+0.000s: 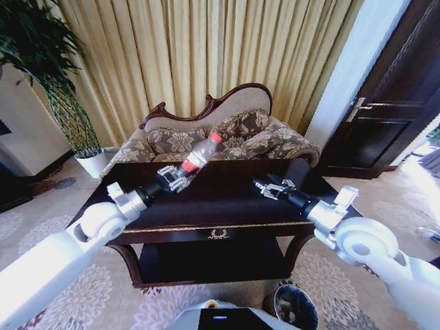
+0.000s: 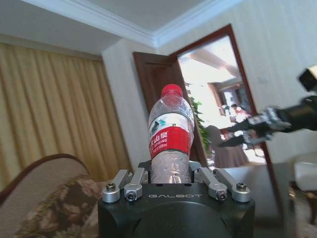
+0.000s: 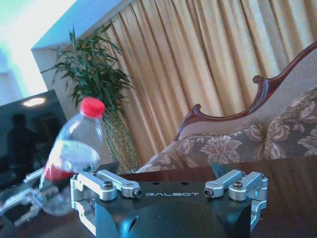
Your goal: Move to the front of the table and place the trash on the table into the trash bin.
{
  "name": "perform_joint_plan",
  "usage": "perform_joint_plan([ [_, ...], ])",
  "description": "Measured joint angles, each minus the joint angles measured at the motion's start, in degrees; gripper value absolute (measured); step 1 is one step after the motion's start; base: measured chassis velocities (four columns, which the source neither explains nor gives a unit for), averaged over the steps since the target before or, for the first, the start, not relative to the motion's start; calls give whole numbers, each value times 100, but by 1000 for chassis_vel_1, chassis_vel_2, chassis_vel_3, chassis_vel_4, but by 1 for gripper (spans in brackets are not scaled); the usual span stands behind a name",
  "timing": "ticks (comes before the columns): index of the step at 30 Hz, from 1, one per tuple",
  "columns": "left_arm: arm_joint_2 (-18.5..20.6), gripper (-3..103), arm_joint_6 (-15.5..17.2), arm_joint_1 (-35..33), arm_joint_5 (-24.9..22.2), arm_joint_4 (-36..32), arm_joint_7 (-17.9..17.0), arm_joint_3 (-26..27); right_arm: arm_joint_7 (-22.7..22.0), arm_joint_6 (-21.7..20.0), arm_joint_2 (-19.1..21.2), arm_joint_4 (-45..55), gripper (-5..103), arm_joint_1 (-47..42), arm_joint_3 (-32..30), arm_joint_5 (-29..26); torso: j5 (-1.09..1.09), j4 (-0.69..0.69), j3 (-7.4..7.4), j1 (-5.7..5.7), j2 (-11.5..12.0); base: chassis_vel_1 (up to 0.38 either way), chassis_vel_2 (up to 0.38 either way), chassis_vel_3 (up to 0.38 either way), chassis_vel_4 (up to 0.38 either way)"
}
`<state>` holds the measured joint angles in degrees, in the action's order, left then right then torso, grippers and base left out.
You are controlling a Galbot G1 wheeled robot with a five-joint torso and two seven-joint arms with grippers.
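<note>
Plastic bottle [image 1: 197, 157] in left gripper [image 1: 180, 180]

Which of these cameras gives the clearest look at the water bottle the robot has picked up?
The left wrist view: the bottle stands upright and close, with red cap and red label plain, its base clamped in the left gripper. The head view shows it smaller, tilted above the table. The right wrist view shows it off to one side, tilted.

Sofa [image 1: 220, 134] behind table [image 1: 206, 206], trash bin [image 1: 295, 306] in front, bottle [image 1: 199, 155] above tabletop
</note>
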<state>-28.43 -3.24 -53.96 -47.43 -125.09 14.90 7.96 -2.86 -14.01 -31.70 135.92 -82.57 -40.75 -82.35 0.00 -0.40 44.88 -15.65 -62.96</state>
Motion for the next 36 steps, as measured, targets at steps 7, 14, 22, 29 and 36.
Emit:
perform_joint_plan([
  [7,91,35,48,251,12,-207,-14,-490,29,-59,103,188,100,37,-74,-332,0,0,0,1,0,0,0,0,0],
  [14,116,35,48,690,-40,-181,-27,-911,98,-96,49,346,100,-27,-70,-428,0,-1,0,1,0,0,0,0,0],
  [22,120,35,47,902,-158,-115,40,-1070,54,-100,72,491,100,-48,-69,-519,0,0,0,1,0,0,0,0,0],
  [29,-125,35,92,1273,-128,-109,-7,-1555,31,-101,138,570,100,-60,-56,-550,-1,-1,0,1,0,0,0,0,0],
  [36,-313,35,151,1872,-111,-106,-79,-2330,20,-102,160,593,100,-68,-93,-593,0,-1,0,1,0,0,0,0,0],
])
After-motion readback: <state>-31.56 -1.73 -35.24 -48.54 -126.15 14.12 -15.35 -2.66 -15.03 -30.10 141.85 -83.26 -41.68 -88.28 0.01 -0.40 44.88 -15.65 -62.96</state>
